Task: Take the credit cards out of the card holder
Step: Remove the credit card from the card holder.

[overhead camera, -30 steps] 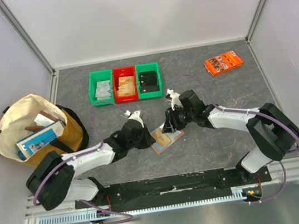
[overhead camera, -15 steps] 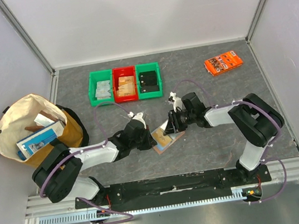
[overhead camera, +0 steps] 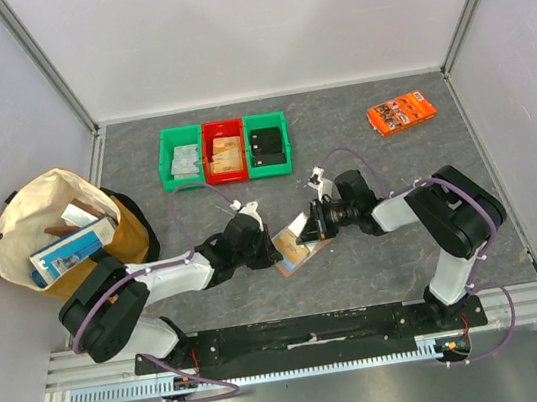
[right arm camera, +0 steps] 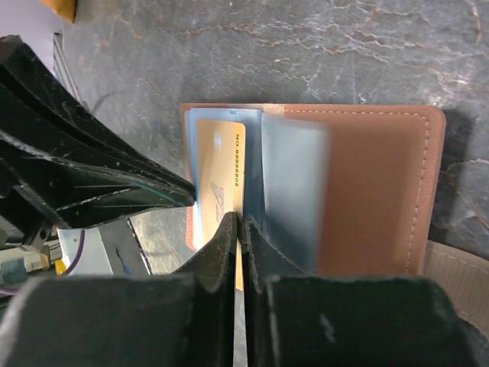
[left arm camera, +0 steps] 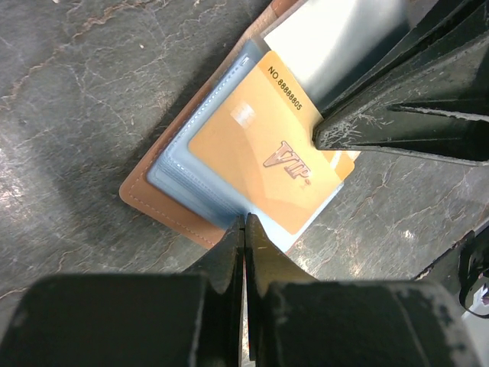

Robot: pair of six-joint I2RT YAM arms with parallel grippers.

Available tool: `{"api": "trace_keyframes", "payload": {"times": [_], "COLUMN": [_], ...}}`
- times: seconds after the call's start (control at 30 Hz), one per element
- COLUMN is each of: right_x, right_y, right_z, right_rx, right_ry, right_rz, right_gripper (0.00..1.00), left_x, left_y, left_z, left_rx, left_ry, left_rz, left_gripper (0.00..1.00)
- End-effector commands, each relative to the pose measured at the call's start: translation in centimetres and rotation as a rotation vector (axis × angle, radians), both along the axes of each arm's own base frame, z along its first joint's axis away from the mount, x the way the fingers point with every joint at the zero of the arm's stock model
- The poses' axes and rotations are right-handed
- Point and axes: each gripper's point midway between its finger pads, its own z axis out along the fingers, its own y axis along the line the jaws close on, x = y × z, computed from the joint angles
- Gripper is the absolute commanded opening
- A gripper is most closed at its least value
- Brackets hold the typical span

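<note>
The card holder [overhead camera: 290, 260] lies open on the table between the two arms, brown leather [right arm camera: 374, 191] with light blue sleeves. A tan credit card [left arm camera: 260, 153] printed VIP sticks partly out of a sleeve. My left gripper [left arm camera: 244, 219] is shut on the card holder's near edge [left arm camera: 149, 195], where the blue sleeves meet the leather. My right gripper [right arm camera: 241, 222] is shut on the edge of the tan card [right arm camera: 218, 164], and one blue sleeve stands blurred beside it. In the top view the left gripper [overhead camera: 272, 251] and right gripper [overhead camera: 310, 231] meet over the holder.
Three small bins stand at the back: green [overhead camera: 181, 158], red [overhead camera: 224, 152] and green [overhead camera: 267, 144], each with flat cards inside. An orange printed packet [overhead camera: 402, 111] lies at the back right. A cloth bag [overhead camera: 66, 231] with boxes sits at the left.
Both grippers have closed: the left on the holder's edge, the right on the tan card. The right arm has folded in closer to the holder.
</note>
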Motion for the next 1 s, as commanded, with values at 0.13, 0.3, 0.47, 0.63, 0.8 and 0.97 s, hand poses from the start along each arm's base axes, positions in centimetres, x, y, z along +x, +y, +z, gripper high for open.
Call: {"api": "trace_keyframes", "payload": {"times": [0.13,0.3,0.47,0.63,0.8,0.97], "right_x": [0.0,-0.3,-0.4,-0.3,-0.2,0.3], "right_y": [0.1,0.0,0.1,0.2,0.0,-0.5], "right_z": [1.4,0.9,0.7,0.8,0.9,0.7], "right_rx": [0.085,0.091,0.099,0.102,0.096,0.079], "right_ry": [-0.009,0.006,0.016,0.013,0.010,0.007], "right_rz": [0.028,0.028,0.026,0.024,0.014,-0.004], "right_gripper": [0.00,0.00,0.00,0.00,0.00,0.00], "left_x": [0.1,0.7,2.1,2.6,1.3,0.2], "left_y": [0.4,-0.7,-1.9,-2.3,-0.7,0.6], "left_z": [0.0,2.6,3.7,2.5,0.4,-0.8], "left_rx": [0.021,-0.065,-0.107,-0.066,0.008,0.049], "left_ry": [0.020,-0.047,-0.121,-0.095,-0.013,0.025], "left_rz": [0.019,0.002,-0.007,-0.019,0.009,0.018], "left_gripper": [0.03,0.16,0.26,0.14,0.02,0.02]}}
